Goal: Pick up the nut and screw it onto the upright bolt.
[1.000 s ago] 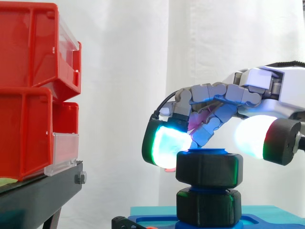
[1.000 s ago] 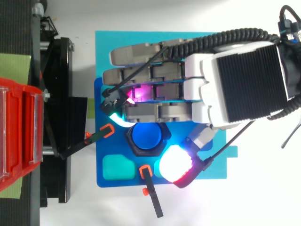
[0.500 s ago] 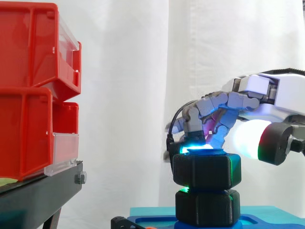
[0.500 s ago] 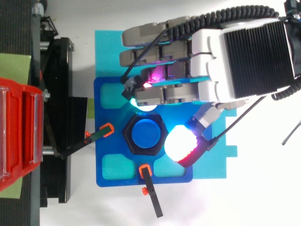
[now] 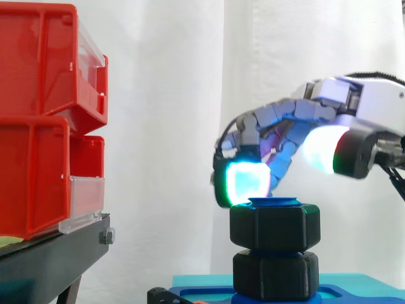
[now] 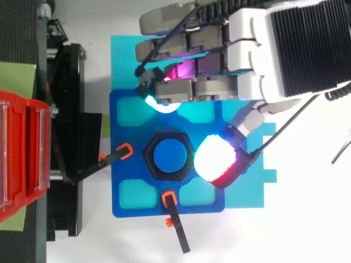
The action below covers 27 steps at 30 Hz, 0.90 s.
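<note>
A black hexagonal nut (image 5: 274,226) sits threaded on the upright blue bolt (image 6: 169,156), whose blue top (image 5: 273,202) shows just above it. A second black hex piece (image 5: 273,274) lies below, on the blue base plate (image 6: 118,164). My hand (image 5: 304,114) hovers above and slightly behind the nut, clear of it. Its fingers (image 6: 164,98) are loosely bent, with a glowing cyan pad (image 5: 245,180) just above the nut's left edge. The thumb pad (image 6: 215,159) glows white beside the nut's right side. Nothing is held.
Red bins (image 5: 38,114) are stacked on a black stand (image 5: 50,253) at the left. Two black clamps with orange tips (image 6: 118,155) (image 6: 174,219) hold the blue plate. A teal mat (image 6: 123,60) lies under the plate.
The fingers have come off the nut. My hand has risen and drawn back from the bolt, toward the upper edge of the top view. The nut stays on the bolt.
</note>
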### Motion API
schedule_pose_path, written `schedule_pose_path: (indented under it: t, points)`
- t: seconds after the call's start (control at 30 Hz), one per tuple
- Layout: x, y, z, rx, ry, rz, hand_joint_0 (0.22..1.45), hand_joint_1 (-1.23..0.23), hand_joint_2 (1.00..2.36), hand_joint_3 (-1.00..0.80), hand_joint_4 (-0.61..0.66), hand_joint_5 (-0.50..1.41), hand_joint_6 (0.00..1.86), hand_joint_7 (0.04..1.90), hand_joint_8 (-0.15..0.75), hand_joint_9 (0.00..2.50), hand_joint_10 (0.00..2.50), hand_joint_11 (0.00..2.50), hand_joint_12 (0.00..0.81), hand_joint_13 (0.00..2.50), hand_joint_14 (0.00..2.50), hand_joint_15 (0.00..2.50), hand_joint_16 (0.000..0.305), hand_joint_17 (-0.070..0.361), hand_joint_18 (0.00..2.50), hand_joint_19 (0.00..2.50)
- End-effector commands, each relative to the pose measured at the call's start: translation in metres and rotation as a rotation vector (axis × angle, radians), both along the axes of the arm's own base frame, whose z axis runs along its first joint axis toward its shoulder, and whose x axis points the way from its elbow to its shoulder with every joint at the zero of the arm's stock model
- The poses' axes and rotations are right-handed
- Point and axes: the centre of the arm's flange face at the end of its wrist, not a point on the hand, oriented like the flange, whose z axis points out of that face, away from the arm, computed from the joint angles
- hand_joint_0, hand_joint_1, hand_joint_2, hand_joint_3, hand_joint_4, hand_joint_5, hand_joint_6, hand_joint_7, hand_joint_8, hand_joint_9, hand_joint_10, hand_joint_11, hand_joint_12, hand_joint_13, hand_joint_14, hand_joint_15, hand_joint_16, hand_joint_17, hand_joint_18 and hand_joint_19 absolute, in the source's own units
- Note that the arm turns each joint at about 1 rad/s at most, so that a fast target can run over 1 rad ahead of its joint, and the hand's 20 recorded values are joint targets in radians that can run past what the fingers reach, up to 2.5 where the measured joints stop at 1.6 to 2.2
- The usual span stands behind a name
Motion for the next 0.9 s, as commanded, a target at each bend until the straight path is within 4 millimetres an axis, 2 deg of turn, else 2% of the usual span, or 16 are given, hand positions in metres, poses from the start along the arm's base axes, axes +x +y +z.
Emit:
schedule_pose_path:
  t: [0.0, 0.1, 0.33, 0.6, 0.87]
  points:
    - [0.004, 0.001, 0.010, -0.004, -0.021, 0.014, 0.50, -0.14, 1.00, -0.50, 0.24, -0.02, 0.50, 0.99, 0.224, 1.16, 0.00, 0.00, 0.201, 0.77, 0.00, 0.00, 0.026, 0.058, 0.46, 0.07]
    - [0.007, 0.003, 0.016, -0.004, -0.037, 0.016, 0.50, -0.13, 1.00, -0.50, 0.24, -0.03, 0.50, 0.90, 0.216, 1.13, 0.00, 0.00, 0.199, 0.76, 0.00, 0.00, 0.026, 0.058, 0.44, 0.05]
    - [0.010, 0.010, 0.017, -0.004, -0.062, 0.016, 0.49, -0.13, 1.00, -0.50, 0.20, -0.06, 0.50, 0.75, 0.211, 1.05, 0.00, 0.00, 0.199, 0.72, 0.00, 0.00, 0.027, 0.061, 0.41, 0.02]
    - [0.012, 0.032, 0.013, 0.015, -0.014, -0.008, 0.49, -0.12, 1.00, -0.50, 0.21, -0.06, 0.50, 0.75, 0.209, 1.03, 0.00, 0.00, 0.203, 0.70, 0.00, 0.00, 0.028, 0.062, 0.39, 0.03]
    - [0.010, 0.053, -0.002, 0.034, 0.053, -0.042, 0.49, -0.12, 1.00, -0.50, 0.21, -0.05, 0.50, 0.76, 0.212, 1.03, 0.00, 0.00, 0.205, 0.70, 0.00, 0.00, 0.028, 0.062, 0.39, 0.03]
